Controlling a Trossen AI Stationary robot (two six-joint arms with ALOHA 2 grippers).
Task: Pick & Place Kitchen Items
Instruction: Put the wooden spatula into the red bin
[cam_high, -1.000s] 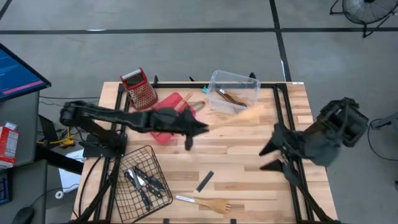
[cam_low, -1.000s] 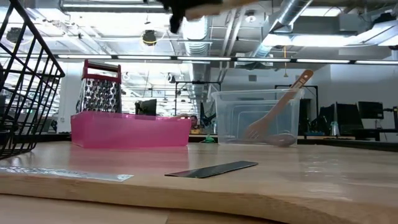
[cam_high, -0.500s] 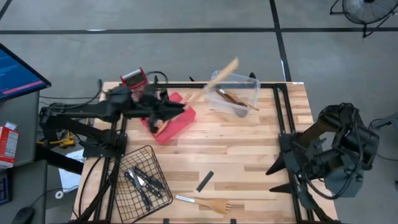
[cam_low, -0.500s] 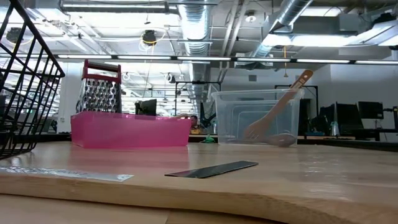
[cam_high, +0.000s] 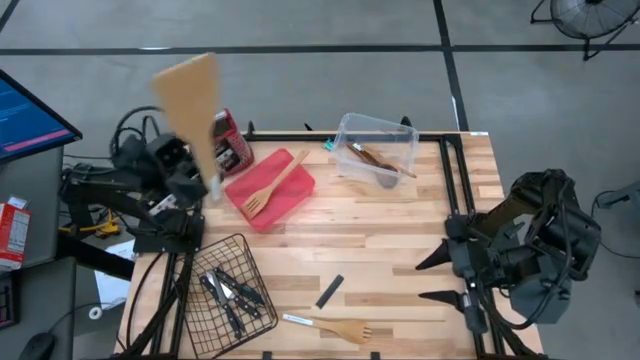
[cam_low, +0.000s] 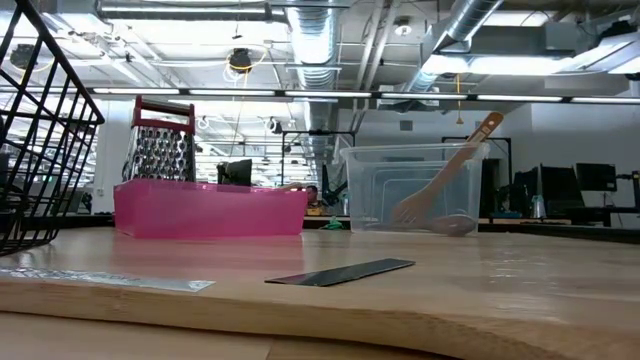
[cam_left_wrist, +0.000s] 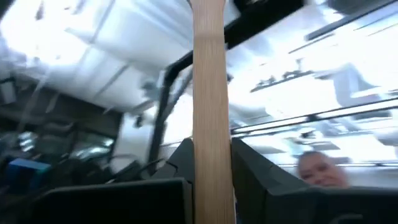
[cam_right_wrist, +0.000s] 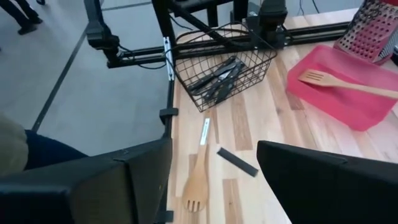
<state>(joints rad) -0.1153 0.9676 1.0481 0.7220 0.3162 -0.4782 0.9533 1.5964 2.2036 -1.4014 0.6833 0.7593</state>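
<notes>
The left hand (cam_high: 190, 178), raised at the surface's (cam_high: 380, 250) left edge, was clamped on a wooden spatula (cam_high: 190, 105) standing upright. The right hand (cam_high: 440, 280) hung at the right edge, fingers wide apart, holding nothing. Knives (cam_high: 230, 290) lay in the wire basket (cam_high: 200, 262).

Bright ceiling striplights (cam_low: 300, 95) flood everything evenly, with soft shadows on the pale wooden table (cam_high: 400, 250). The left wrist view smears, glare washing out behind its light wooden spatula handle (cam_left_wrist: 211, 112).
</notes>
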